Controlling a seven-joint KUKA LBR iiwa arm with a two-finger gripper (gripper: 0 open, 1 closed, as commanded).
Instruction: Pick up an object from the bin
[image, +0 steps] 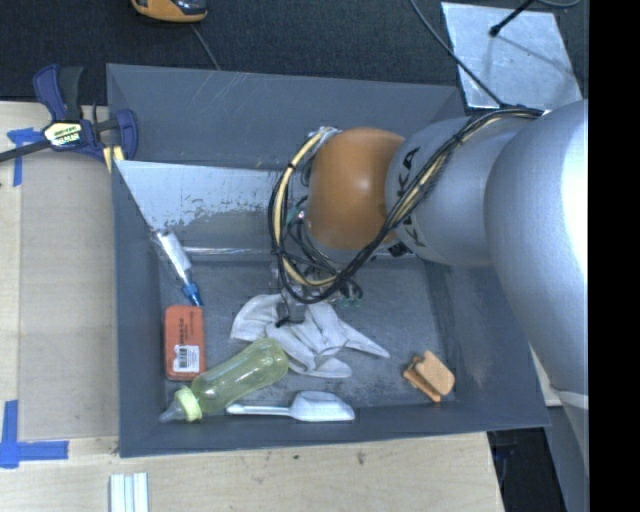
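Observation:
My gripper (289, 308) hangs under the arm's orange cover, low over the middle of the bin. It sits right at the upper edge of a crumpled white cloth (322, 338) that spreads out on the bin floor. Whether it touches or grips the cloth is hidden by the cables. A yellow-green plastic bottle (234, 376) lies tilted just below and left of the cloth. A white plastic spoon (302, 407) lies along the near wall under the bottle.
An orange flat block with a label (183, 342) lies at the left. A clear syringe with a blue tip (177, 263) lies above it near the left wall. A small tan block (430, 376) sits at the right. The arm covers the bin's upper right.

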